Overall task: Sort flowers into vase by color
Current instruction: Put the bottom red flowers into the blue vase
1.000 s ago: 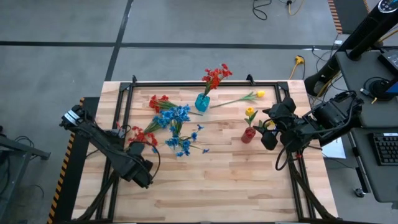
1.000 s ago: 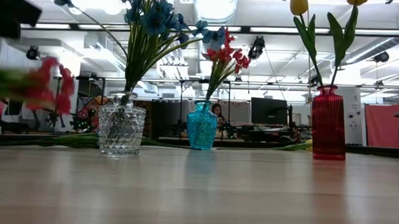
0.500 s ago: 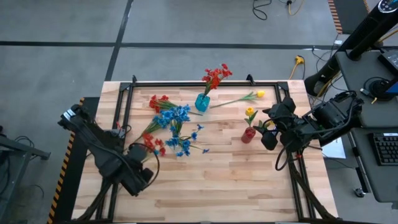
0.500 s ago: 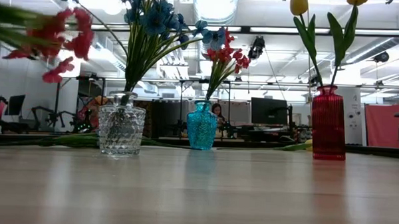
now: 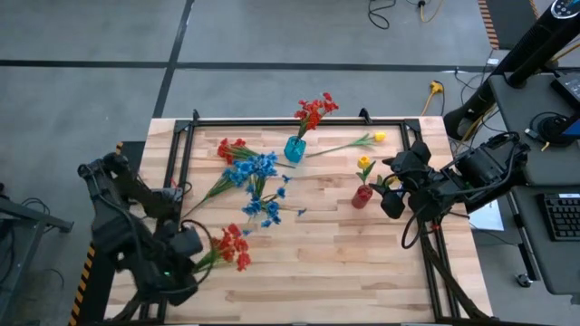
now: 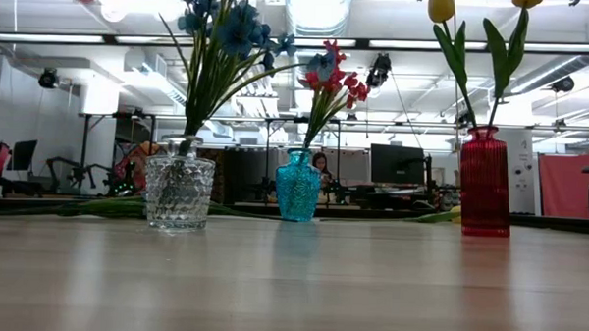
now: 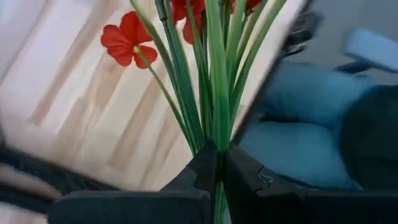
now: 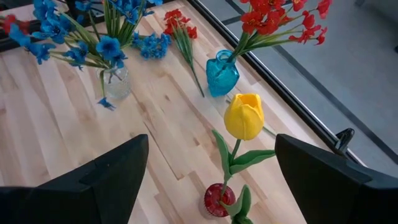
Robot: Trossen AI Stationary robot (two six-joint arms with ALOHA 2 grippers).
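My left gripper (image 5: pixel 193 260) hangs over the table's near left part, shut on a red flower stem whose head (image 5: pixel 233 250) points toward the table's right. A teal vase (image 5: pixel 294 148) holds red flowers (image 5: pixel 314 110). A clear glass vase (image 6: pixel 179 191) holds blue flowers (image 5: pixel 257 168). A red vase (image 5: pixel 362 196) holds two yellow tulips (image 8: pixel 244 116). More red flowers (image 5: pixel 231 148), blue flowers (image 5: pixel 264 213) and a yellow tulip (image 5: pixel 377 137) lie on the wood. My right gripper (image 5: pixel 389 186) waits open beside the red vase, on its right. My left gripper pinches the red flower's bundle of green stalks (image 7: pixel 214 134) between its two fingers, low on the stem. The stalks run out past the fingertips (image 7: pixel 239 165), with the red blooms (image 7: pixel 122 41) beyond them. The flower is lifted clear of the table.
A black frame (image 5: pixel 272 121) runs along the table's far and side edges. The near half of the wooden tabletop (image 5: pixel 344 272) has my left arm and the red flower it holds over it. A desk with a keyboard (image 5: pixel 562 217) stands off the right edge.
My left gripper has risen and drawn toward the table's near edge, turning as it went, and has stayed shut. The red flower has come up with it, clear of the table; in the low view its head has climbed from mid-height to the top.
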